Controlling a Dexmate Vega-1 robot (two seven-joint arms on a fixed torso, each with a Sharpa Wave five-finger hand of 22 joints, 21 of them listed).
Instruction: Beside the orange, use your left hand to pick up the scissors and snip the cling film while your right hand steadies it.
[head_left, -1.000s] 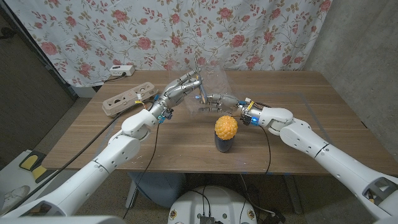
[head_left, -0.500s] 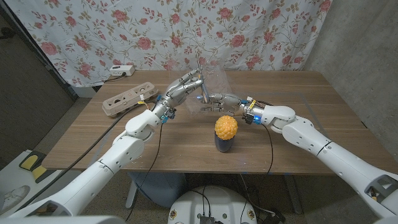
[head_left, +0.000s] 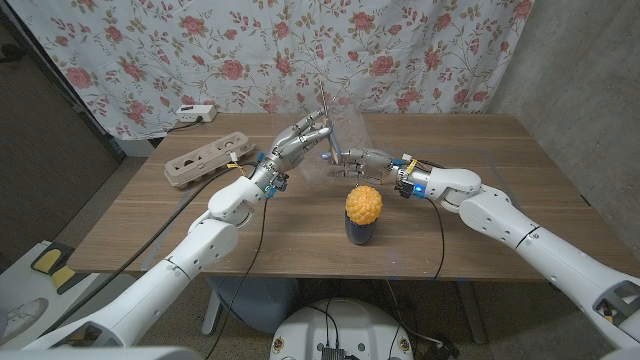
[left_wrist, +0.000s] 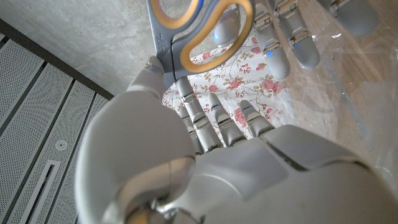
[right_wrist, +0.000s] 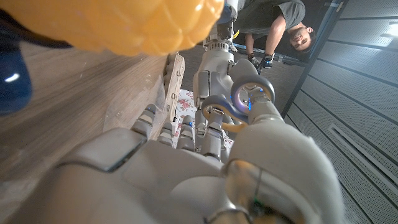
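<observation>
My left hand (head_left: 298, 141) grips the scissors (head_left: 322, 104) above the table's far middle, blades pointing up. Their grey and orange handle loop (left_wrist: 206, 30) shows past my left hand (left_wrist: 211, 168) in the left wrist view. My right hand (head_left: 364, 160) reaches in from the right and holds the lower edge of the clear cling film (head_left: 347, 133), which stands up between the two hands. The orange (head_left: 363, 203) sits on a dark cup (head_left: 360, 231) just in front of them. In the right wrist view the scissors' loops (right_wrist: 244, 102) lie beyond my right hand (right_wrist: 186, 177), with the orange (right_wrist: 124, 22) close by.
A tan egg carton (head_left: 203, 160) lies at the table's far left, and a white power strip sits behind it. A floral curtain hangs behind the table (head_left: 500, 230). A person (right_wrist: 273, 22) shows in the right wrist view.
My left hand has shifted the scissors slightly right against the film. My right hand has edged a little to the right.
</observation>
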